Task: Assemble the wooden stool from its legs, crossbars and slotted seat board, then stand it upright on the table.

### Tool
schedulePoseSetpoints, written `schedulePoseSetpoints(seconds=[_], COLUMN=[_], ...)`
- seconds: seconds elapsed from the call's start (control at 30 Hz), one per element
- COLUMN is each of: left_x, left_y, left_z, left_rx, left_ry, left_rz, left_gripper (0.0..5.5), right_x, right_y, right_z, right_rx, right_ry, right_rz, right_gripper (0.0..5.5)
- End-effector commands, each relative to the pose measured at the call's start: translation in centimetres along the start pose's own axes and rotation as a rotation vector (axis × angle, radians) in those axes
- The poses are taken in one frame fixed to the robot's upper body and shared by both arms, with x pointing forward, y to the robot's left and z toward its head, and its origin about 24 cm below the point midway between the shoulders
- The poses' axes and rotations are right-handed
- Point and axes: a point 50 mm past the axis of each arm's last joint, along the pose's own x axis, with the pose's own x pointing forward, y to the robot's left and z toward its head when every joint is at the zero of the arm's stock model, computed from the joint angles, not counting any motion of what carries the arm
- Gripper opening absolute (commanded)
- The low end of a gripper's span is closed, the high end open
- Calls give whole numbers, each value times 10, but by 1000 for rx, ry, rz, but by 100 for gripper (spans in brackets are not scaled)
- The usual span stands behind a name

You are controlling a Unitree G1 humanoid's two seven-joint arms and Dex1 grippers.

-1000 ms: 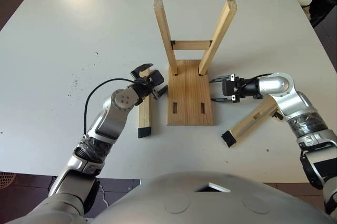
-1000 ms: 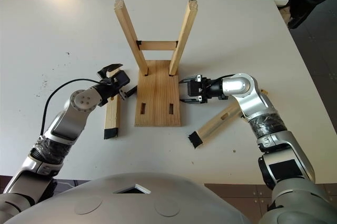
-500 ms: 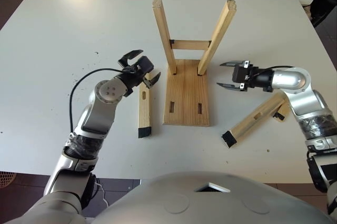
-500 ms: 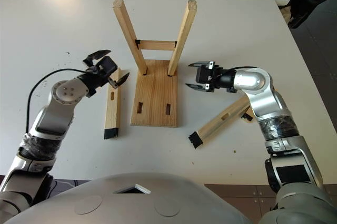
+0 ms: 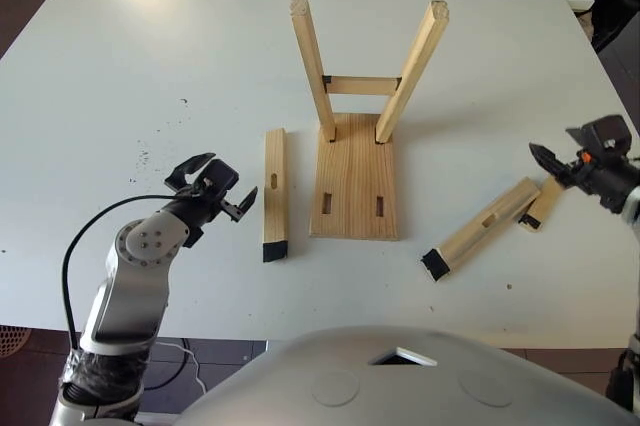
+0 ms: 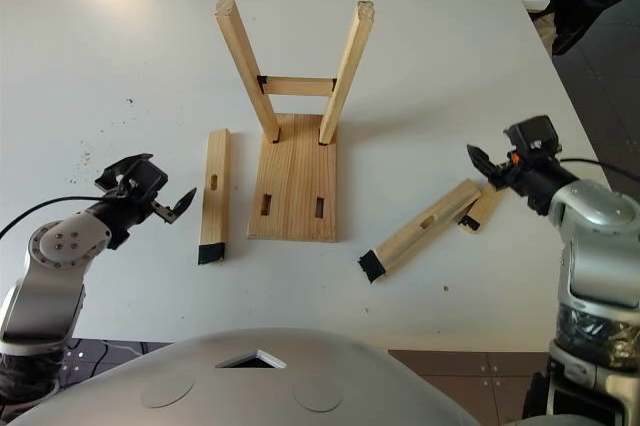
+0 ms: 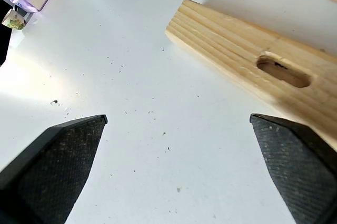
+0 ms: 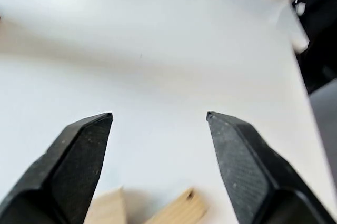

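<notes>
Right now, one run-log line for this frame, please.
left gripper: open, empty | right gripper: open, empty | seat board: two fitted legs, fitted crossbar | table: two loose legs, loose crossbar

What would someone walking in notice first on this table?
The half-built stool: the seat board lies flat mid-table, with two legs and a crossbar standing up from its far end. One loose leg lies left of the board, another loose leg to its right. The left end effector and right end effector hang open, out to either side, holding nothing.
</notes>
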Motion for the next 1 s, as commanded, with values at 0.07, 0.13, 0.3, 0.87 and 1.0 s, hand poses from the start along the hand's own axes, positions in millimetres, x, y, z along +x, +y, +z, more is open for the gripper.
schedulePoseSetpoints(seconds=[0.07, 0.13, 0.3, 0.87, 1.0], left_x=[-10, -12, -9, 1, 2], left_y=[-5, -7, -12, -14, -14], left_z=[-3, -5, -2, 2, 0], left_rx=[-27, -33, -34, 17, 23], left_ry=[27, 36, 27, 15, 24], left_rz=[54, 62, 51, -3, -16], left_gripper=[505, 505, 505, 505, 505], right_x=[-30, -33, -34, -26, -19], right_y=[-10, -8, 8, 55, 55], right_z=[-31, -36, -41, -43, -47], right_rx=[129, 148, 210, 308, 321], right_ry=[204, 245, 277, 255, 244], right_rz=[-158, -145, -86, 9, -23], right_gripper=[331, 331, 331, 331, 331])
